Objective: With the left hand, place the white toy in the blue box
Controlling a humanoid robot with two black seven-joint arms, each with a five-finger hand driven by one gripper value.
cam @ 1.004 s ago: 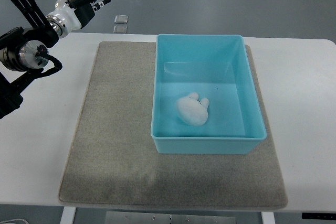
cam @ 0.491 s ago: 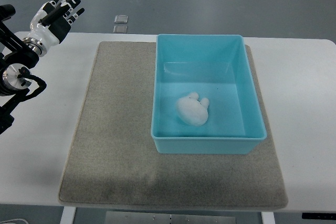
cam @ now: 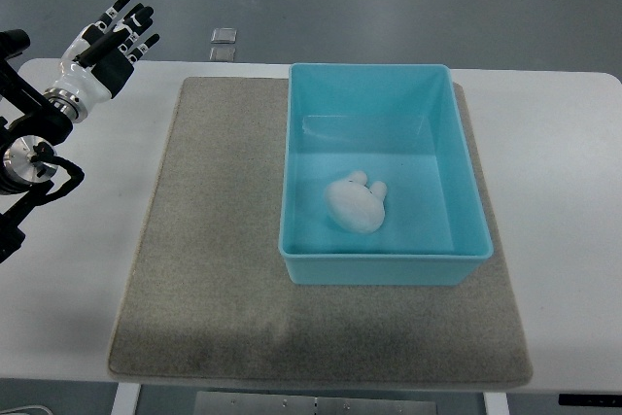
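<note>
Toy: the white toy lies on the floor of the blue box, toward the near wall and a little left of centre, touching nothing else that can be seen.
Box: open on top, upright, sitting on the right half of the grey mat; its far right corner reaches just past the mat's edge.
Task state: judged from how things lie, the placing is done and only the clearing away of the arm is left.
Left hand: the left hand is up at the far left corner of the table, well apart from the box, fingers spread and straight, holding nothing.
Right hand: not in view.
Doing the step well: keep the hand high and wide of the box rim so nothing nudges it, leave the fingers loose, and bring the arm to rest off the mat on the left.
Surface: a white table, bare around the mat.
Room: grey floor beyond the far edge, with two small pale square things lying on it; what they are cannot be told.
</note>
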